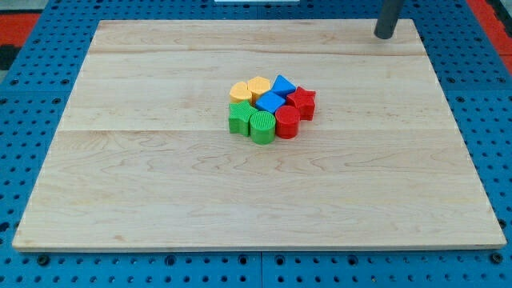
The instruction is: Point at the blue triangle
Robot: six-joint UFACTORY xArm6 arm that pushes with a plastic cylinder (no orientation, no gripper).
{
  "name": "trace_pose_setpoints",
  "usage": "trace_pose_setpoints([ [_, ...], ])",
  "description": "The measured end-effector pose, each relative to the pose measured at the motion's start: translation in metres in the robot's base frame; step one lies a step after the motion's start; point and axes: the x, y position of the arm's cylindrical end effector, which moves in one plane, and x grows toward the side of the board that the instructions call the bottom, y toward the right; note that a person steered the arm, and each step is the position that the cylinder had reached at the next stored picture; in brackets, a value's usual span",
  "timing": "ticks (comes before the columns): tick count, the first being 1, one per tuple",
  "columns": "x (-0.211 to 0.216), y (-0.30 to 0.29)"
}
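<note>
The blue triangle [283, 85] sits at the top of a tight cluster of blocks near the middle of the wooden board [160, 184]. A blue cube [270, 102] lies just below and left of it. My tip [385, 36] is near the board's top right corner, far up and to the right of the blue triangle, touching no block.
The cluster also holds a yellow hexagon [240, 91], a yellow heart [258, 86], a red star [302, 102], a red cylinder [287, 122], a green star [238, 117] and a green rounded block [262, 126]. A blue pegboard [32, 96] surrounds the board.
</note>
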Motion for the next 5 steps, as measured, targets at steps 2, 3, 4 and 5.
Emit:
trace_pose_setpoints([
  [2,0.004,-0.023],
  [3,0.009,-0.051],
  [4,0.027,-0.055],
  [5,0.034,-0.068],
])
